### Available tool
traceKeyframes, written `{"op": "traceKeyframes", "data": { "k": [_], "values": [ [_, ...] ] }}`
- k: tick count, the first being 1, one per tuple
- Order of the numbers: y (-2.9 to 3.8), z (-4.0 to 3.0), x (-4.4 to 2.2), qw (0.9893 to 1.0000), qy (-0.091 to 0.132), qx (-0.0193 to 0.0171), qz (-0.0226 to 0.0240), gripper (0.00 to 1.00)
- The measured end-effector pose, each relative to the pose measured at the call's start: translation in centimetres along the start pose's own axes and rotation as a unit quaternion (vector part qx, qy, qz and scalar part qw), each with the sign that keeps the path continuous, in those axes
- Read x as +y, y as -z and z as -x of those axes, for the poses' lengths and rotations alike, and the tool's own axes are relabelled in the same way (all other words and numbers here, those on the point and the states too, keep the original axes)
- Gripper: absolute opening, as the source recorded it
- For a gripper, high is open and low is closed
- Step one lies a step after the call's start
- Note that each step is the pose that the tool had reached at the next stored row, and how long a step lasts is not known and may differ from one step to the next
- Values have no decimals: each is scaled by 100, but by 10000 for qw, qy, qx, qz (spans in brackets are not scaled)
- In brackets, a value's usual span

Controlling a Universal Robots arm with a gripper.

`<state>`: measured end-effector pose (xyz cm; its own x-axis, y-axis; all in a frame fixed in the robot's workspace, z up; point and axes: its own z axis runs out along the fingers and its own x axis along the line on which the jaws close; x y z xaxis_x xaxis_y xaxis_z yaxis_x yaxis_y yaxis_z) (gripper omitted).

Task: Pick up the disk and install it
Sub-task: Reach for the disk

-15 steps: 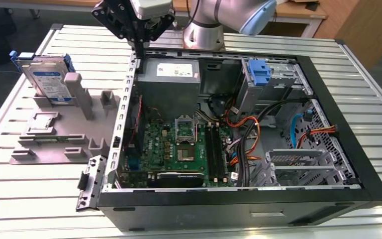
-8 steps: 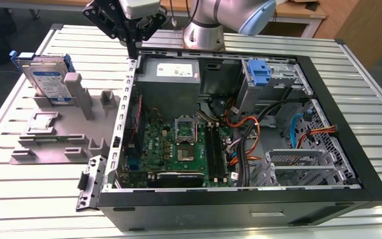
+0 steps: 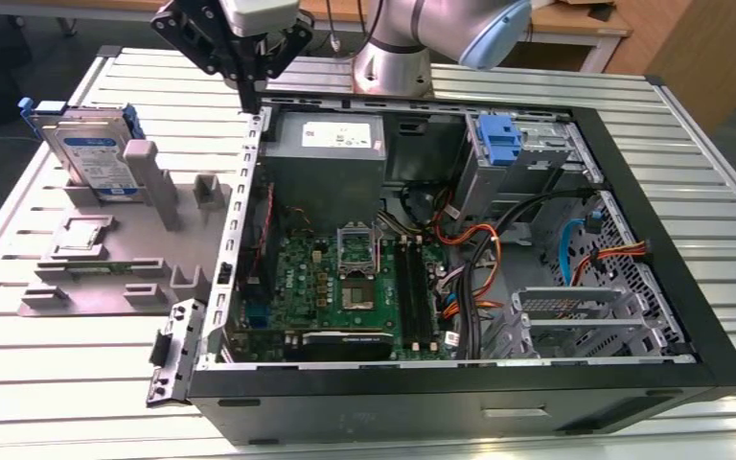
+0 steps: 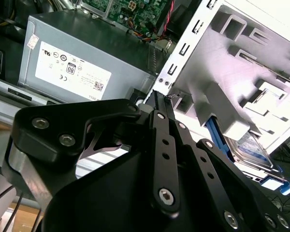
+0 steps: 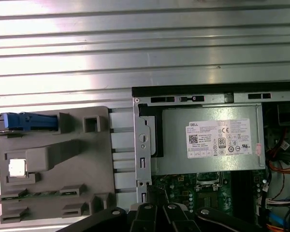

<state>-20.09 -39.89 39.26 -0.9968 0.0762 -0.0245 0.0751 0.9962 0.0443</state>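
Pinches nothing: black end effector (image 3: pixel 250 101), tips pressed together (image 4: pixel 159 96), poised at the silver sheet-metal edge of the open black computer case (image 3: pixel 471 402), right by the boxy grey power supply (image 3: pixel 323 139) with its white sticker, seen in both wrist views (image 4: pixel 72 63) (image 5: pixel 210 140). Cannot tell whether tips and edge touch. Lies on its side, that case, green motherboard (image 3: pixel 342 287) exposed. Rests just beside the case, on the exterior view's left, a moulded grey plastic holder (image 3: pixel 112 278) on the ribbed metal desk (image 3: pixel 61 383). Stands upright on edge in the holder's far slot, well apart from the end effector, the flat grey metal hard drive (image 3: pixel 93 153) with white-and-blue label and blue plastic rails (image 4: pixel 251 150) (image 5: pixel 29 121).
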Motion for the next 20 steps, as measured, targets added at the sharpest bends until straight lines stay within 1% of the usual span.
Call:
{"op": "traceKeyframes", "data": {
  "k": [5,9,13,17,20],
  "values": [
    [0,-9,-1,10000,0,0,0,10],
    [0,-34,-3,10000,0,0,0,10],
    [2,-99,-5,10000,0,1,0,10],
    [3,-170,-3,10000,-1,19,1,10],
    [4,-209,-5,10000,-1,23,1,10]
  ]
}}
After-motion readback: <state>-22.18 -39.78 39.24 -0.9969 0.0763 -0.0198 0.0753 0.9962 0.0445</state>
